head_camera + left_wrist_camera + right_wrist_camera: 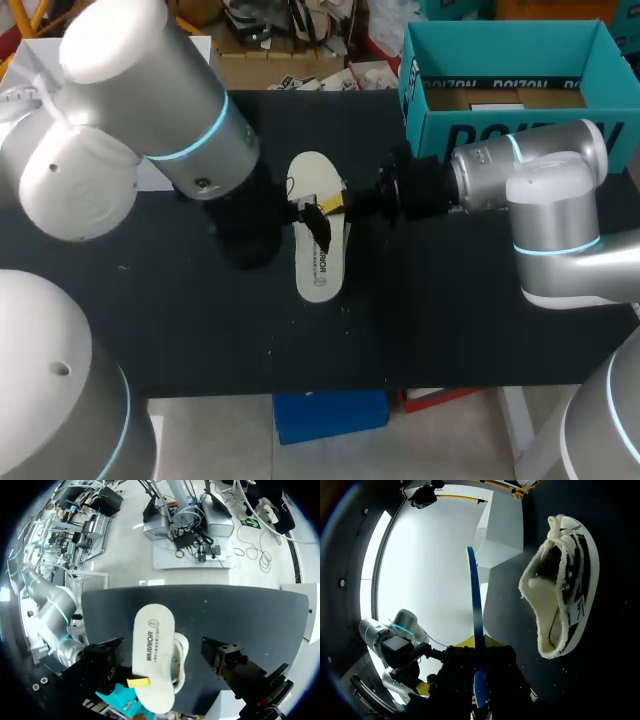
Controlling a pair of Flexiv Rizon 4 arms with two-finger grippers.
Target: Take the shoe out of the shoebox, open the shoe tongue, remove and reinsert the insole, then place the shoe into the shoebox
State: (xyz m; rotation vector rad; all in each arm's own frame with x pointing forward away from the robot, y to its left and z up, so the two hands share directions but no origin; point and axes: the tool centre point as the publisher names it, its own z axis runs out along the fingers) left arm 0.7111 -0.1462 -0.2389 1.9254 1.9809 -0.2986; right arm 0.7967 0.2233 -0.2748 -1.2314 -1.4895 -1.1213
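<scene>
White foam insole (152, 650) clamped edgewise in right gripper (479, 695), long axis apparently parallel above black-and-white lace-up shoe (565, 580); left gripper (161, 654) spread wide, empty.

Insole (152, 650): matt off-white cloth face, fine-grained, printed in dark ink; underside edge blue, smooth; shoe (560, 587): black canvas, rough weave, white fleecy lining, woven laces; table (450, 320): matt black, dust-specked; shoebox (470, 128): teal card, slight sheen; left arm (150, 100): smooth glossy pale-grey shell, plastic or painted metal, cannot tell which.
</scene>
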